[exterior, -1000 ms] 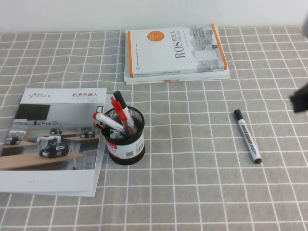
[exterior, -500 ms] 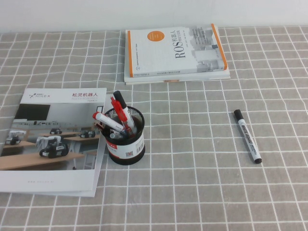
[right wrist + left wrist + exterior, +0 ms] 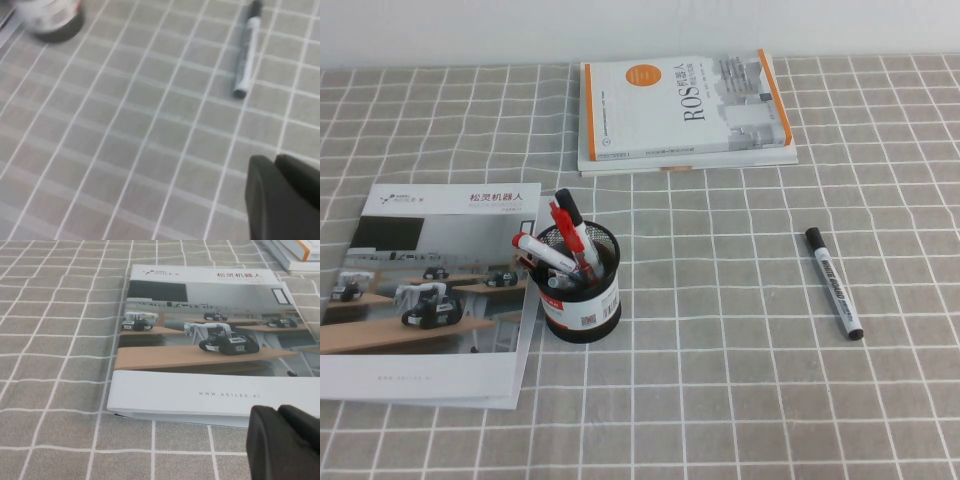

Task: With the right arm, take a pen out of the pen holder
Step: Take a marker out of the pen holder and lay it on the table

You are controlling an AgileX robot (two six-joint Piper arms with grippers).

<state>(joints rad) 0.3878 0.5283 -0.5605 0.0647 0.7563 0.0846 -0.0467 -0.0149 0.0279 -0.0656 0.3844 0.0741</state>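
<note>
Loose pen (image 3: 834,284) flat, away from holder (image 3: 582,305)

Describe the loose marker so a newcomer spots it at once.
Left pincer hovers by the brochure, right pincer over the grey checked tablecloth. Look right of the black mesh pen holder. The marker lies flat alone, black-capped, unlike the pens standing in the holder.

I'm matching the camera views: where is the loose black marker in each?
High view: marker lies right of the pen holder; no gripper shows.
Left wrist view: not in it; left gripper hangs by the brochure.
Right wrist view: marker beyond the right gripper.
Shared landmark: pen holder, in high and right wrist views.
</note>
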